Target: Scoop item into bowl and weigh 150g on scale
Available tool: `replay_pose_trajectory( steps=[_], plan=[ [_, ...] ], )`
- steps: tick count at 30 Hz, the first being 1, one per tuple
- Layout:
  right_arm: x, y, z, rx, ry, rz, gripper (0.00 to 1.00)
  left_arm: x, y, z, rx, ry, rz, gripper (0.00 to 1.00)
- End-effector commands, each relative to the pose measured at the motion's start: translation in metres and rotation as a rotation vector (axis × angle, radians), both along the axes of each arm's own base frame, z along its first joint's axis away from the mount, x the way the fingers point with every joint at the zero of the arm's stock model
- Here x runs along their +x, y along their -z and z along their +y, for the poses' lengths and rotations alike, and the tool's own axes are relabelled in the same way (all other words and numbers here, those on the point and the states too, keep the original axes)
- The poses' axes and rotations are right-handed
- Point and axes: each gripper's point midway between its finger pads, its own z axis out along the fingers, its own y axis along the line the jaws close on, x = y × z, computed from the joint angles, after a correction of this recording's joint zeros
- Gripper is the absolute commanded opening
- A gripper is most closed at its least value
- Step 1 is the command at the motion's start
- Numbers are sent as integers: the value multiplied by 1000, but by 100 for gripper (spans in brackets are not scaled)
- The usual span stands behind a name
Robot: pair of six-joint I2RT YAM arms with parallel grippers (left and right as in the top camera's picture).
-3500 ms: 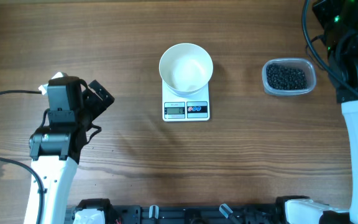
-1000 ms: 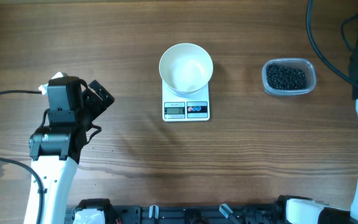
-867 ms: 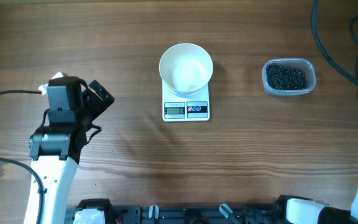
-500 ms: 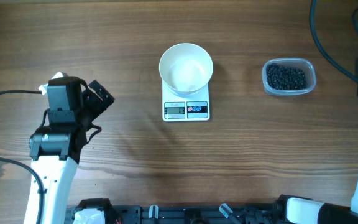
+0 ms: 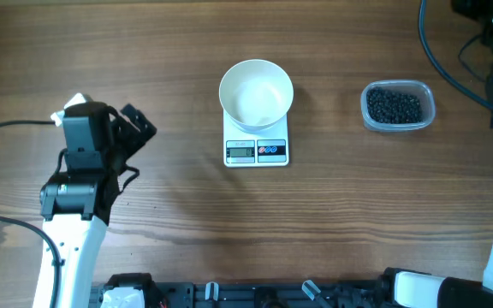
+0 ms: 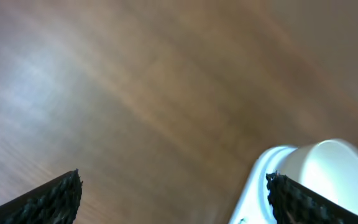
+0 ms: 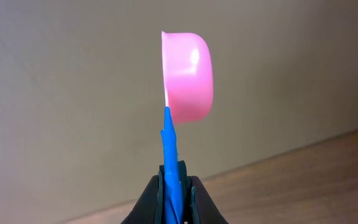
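Holding a pink scoop [image 7: 188, 78] by its blue handle, mouth sideways, the right gripper [image 7: 173, 186] is clenched. The left gripper [image 5: 133, 130] moves spread wide at left. Black pellets [image 5: 394, 106] fill a clear tub [image 5: 426, 92] at upper right. The empty white bowl [image 5: 256, 92] sits on the scale [image 5: 256, 151] at centre. The scoop probably needs to dip shallowly and level out before lifting.

Finding: no legible text, brand, number or sign in any view. The scale [image 5: 256, 147] carries a grey display [image 5: 240, 152] and two small buttons [image 5: 271, 151]. Any digits or markings on these are too small to read from overhead. The left wrist view is blurred.
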Motion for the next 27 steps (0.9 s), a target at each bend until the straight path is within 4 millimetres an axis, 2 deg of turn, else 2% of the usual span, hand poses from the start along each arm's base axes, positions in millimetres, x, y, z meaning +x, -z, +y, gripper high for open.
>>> replay_pose_trajectory(
  steps=[1,5,10,15,19,22,27],
  plan=[
    [0,4,12,-35,-68,14,4,11,-8,-19,-60,106,-48,100],
    [-8,27,28,1,-154,109,4,22,-21,-68,-53,483,-139,100],
    [-27,61,49,-29,-299,249,4,17,-12,-101,-20,699,-134,100],
    [-54,96,57,-81,-385,408,4,-5,-2,-142,69,930,-105,100],
    [-64,108,60,-73,-402,470,4,-27,-1,-174,67,1040,-68,100],
    [-69,106,71,-95,-492,448,4,-36,2,-184,156,1062,-30,100],
    [-73,110,73,-86,-503,470,4,-44,8,-188,409,1031,3,100]
  ],
)
